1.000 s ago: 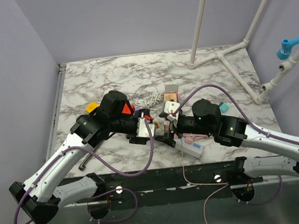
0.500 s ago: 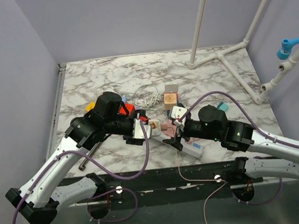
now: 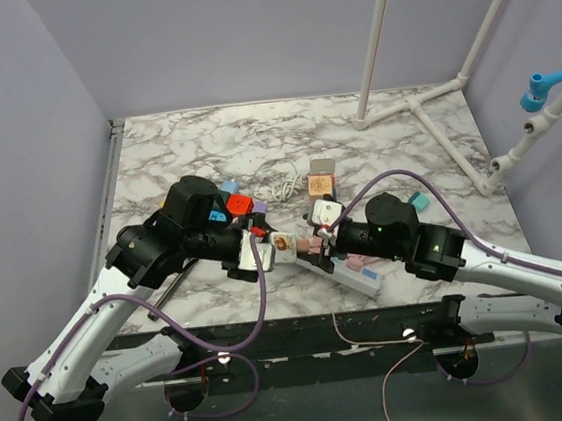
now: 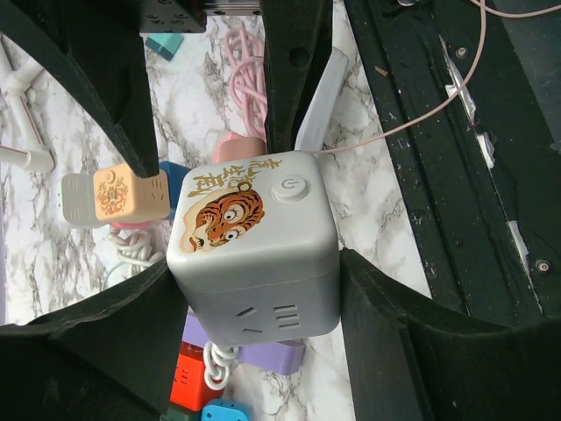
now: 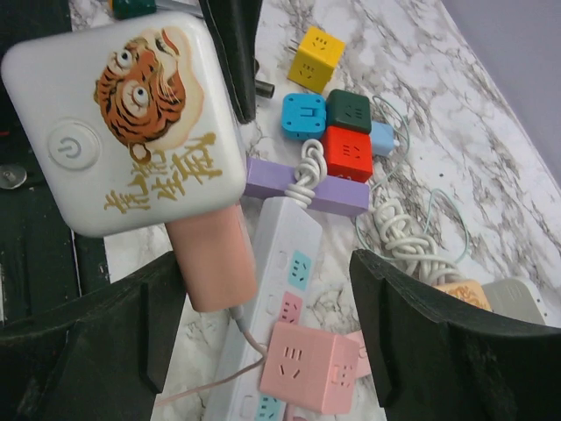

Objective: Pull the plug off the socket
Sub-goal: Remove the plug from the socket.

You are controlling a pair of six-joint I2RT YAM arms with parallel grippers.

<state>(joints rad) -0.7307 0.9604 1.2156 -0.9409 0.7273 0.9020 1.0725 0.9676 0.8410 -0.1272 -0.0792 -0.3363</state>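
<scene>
the left pincer point(image 4: 254, 272) clamped the white tiger socket cube point(image 4: 263, 224). the right pincer point(image 5: 267, 276) stood open around the pink plug point(image 5: 210, 263) at the cube's 3 o'clock side.

White power strip point(image 5: 272, 254) lying on marble table point(image 5: 491, 132); purple strip point(image 5: 342, 195) touching its end; red cube point(image 5: 348, 153), blue cube point(image 5: 303, 116), green cube point(image 5: 351, 111) sitting just beyond; yellow cube point(image 5: 317, 57) lying farther off.

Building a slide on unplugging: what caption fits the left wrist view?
Left claw grips a white tiger-print cube socket, a pink plug seated in its far face.
</scene>
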